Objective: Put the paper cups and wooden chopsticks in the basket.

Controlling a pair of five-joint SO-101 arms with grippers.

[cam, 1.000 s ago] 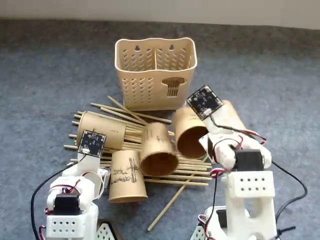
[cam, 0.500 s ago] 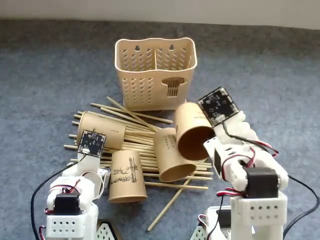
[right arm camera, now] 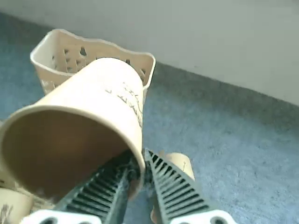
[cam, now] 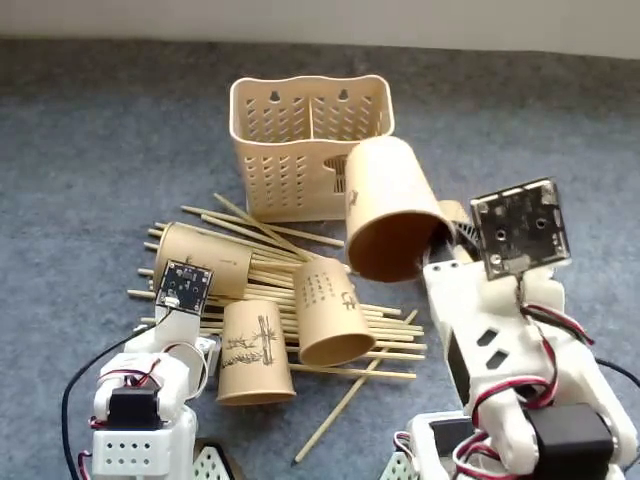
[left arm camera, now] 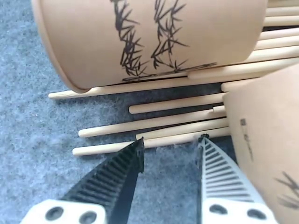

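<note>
Cup (cam: 385,200) rim clamped, aloft beside basket (cam: 290,180).

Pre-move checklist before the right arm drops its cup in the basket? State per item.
1. Right tool shut on held cup rim: ok.
2. Held cup in the air: ok.
3. Held cup over basket opening: not ok, short of it and tilted.
4. Basket upright: ok.
5. Left tool open, low over chopsticks, out of the path: ok.
6. Grip firm: cannot tell.
</note>
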